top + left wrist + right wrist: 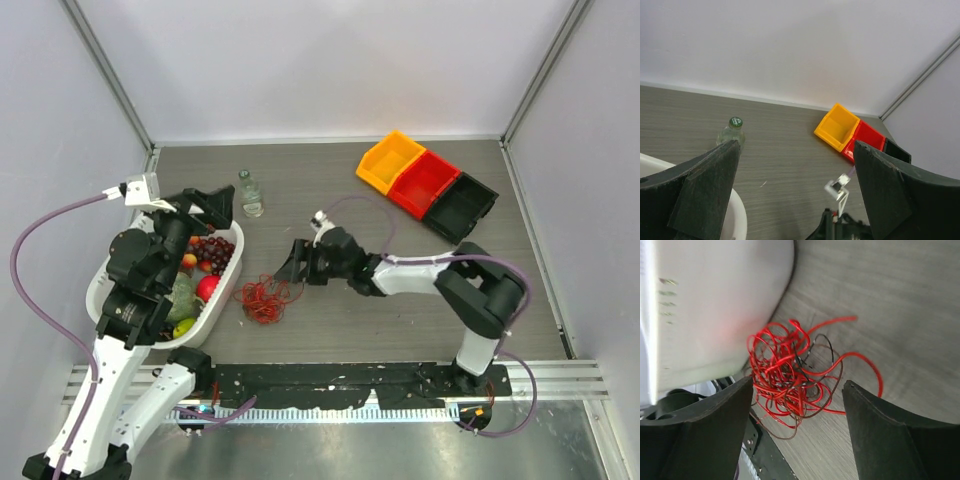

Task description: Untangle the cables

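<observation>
Left gripper (213, 205) is held above the far end of the white basket (222, 300), by the left edge of the tabletop. Its jaws are spread wide and nothing is held. In the basket, dark grapes (210, 250), a red apple (207, 288) and some green produce are seen. A clear bottle (250, 193) is stood upright just beyond it.

The cables (265, 300), red with a few dark brown strands, are bunched in one clump toward the near edge, touching or just beside the basket wall.

The right gripper (292, 265) is pointed at the clump from the right, jaws wide, nothing gripped. The step is judged to be the first reach. A loose outer red loop is best taken rather than the core, and drawn away from the basket so that strands are not snagged on it.

Toward the far right corner, a yellow bin (392, 160), a red bin (424, 182) and a black bin (460, 208) are set in a row, all seen empty.
</observation>
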Tool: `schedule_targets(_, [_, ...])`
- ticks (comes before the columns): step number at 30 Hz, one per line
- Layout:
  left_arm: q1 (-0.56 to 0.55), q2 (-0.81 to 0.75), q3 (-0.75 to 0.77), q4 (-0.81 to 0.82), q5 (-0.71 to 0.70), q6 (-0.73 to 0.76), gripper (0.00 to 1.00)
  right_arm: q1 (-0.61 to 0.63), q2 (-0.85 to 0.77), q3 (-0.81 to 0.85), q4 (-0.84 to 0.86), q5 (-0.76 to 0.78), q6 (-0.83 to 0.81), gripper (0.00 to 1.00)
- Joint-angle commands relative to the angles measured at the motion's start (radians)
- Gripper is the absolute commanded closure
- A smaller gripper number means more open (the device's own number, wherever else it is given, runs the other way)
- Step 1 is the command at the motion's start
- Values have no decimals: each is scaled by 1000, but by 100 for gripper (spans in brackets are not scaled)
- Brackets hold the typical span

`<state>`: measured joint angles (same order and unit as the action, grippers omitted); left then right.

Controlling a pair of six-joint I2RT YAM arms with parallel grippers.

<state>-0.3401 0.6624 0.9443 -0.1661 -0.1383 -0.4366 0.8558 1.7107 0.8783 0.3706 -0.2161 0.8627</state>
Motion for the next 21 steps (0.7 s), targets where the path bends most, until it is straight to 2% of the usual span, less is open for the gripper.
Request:
schedule_targets(1, [10, -14, -6, 33, 34, 9, 0, 29, 114, 63, 76, -19, 19, 26])
schedule_targets(2, [12, -12, -6, 36, 40, 7, 0, 20, 125, 77, 76, -49, 7, 38])
schedule_targets(3, [13, -11, -6, 34, 45, 6, 0, 16, 136, 91, 71, -87, -17, 59])
schedule_targets(4, [13, -10, -6, 34, 46, 6, 0, 2, 135, 91, 65, -97, -24, 69])
schedule_targets(5, [13, -6, -7, 36, 52, 4, 0, -7, 109, 85, 57, -98, -34, 83])
schedule_targets(6, [13, -4, -6, 36, 57, 2, 0, -33, 84, 59, 62, -98, -47, 86])
schedule_targets(7, [13, 2, -6, 36, 62, 2, 0, -49, 38, 41, 59, -103, -53, 98])
schedule_targets(10, [13, 17, 1, 36, 101, -1, 0, -160, -95, -44, -14, -108, -100, 99])
schedule_targets(12, [13, 49, 5, 42, 176, -4, 0, -233, -272, -84, -111, -65, -148, 99])
schedule_targets(15, [13, 138, 40, 24, 325, -22, 1, -276, -443, -107, -257, 85, -247, 99])
schedule_targets(18, [13, 294, 115, -36, 513, -43, 9, -276, -578, -99, -399, 135, -352, 99])
schedule_targets(21, [13, 425, 168, -59, 705, -92, 21, -276, -644, -94, -455, 155, -383, 99])
